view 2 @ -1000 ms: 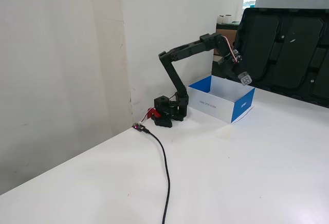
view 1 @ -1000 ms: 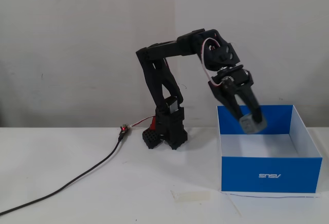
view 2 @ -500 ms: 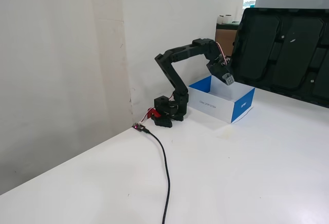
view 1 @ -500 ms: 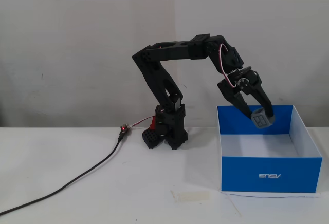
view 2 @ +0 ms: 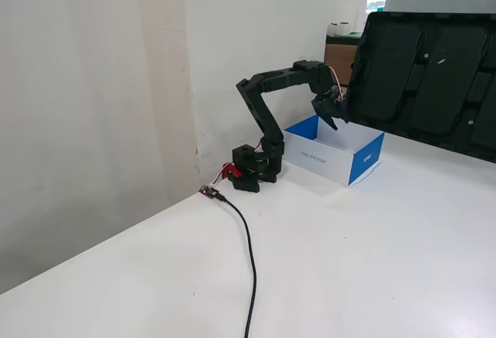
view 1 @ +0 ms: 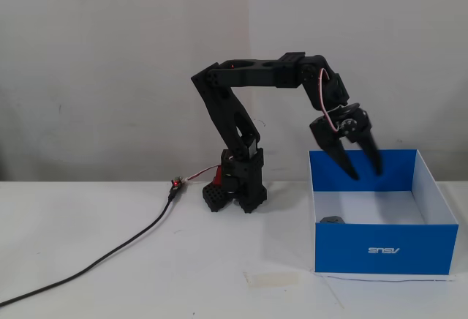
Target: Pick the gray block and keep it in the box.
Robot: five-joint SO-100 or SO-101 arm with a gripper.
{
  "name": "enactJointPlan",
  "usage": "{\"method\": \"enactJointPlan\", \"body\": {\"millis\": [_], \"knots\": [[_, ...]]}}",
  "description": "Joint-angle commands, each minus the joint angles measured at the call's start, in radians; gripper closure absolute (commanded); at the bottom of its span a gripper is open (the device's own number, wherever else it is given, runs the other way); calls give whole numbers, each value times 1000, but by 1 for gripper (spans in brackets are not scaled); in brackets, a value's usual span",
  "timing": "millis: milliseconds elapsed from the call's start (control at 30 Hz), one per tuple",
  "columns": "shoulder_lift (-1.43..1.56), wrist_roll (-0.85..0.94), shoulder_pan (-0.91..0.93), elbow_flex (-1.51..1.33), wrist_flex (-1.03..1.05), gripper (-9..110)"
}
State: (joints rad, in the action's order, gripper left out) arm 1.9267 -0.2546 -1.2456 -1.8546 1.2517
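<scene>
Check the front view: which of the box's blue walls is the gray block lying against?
The front wall, the one carrying the white logo. The gray block peeks just above its rim at the left end; the gripper hangs open near the back wall.

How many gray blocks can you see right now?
1. The block lies inside the box, near its front left corner in a fixed view, below the open gripper. The front wall hides part of the floor, so another could be out of sight.
</scene>
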Motion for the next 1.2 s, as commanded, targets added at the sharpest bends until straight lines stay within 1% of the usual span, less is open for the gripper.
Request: {"method": "enactJointPlan", "body": {"millis": [0, 100, 300, 467, 633, 867, 1033, 1167], "knots": [[29, 69, 92, 74, 64, 99], [51, 117, 212, 83, 110, 100], [94, 192, 525, 77, 91, 101], [98, 199, 770, 60, 52, 101], [161, 199, 960, -75, -43, 101], [353, 196, 1092, -380, -206, 101], [520, 192, 1132, -589, -290, 101], [638, 187, 1154, -699, -321, 101]]}}
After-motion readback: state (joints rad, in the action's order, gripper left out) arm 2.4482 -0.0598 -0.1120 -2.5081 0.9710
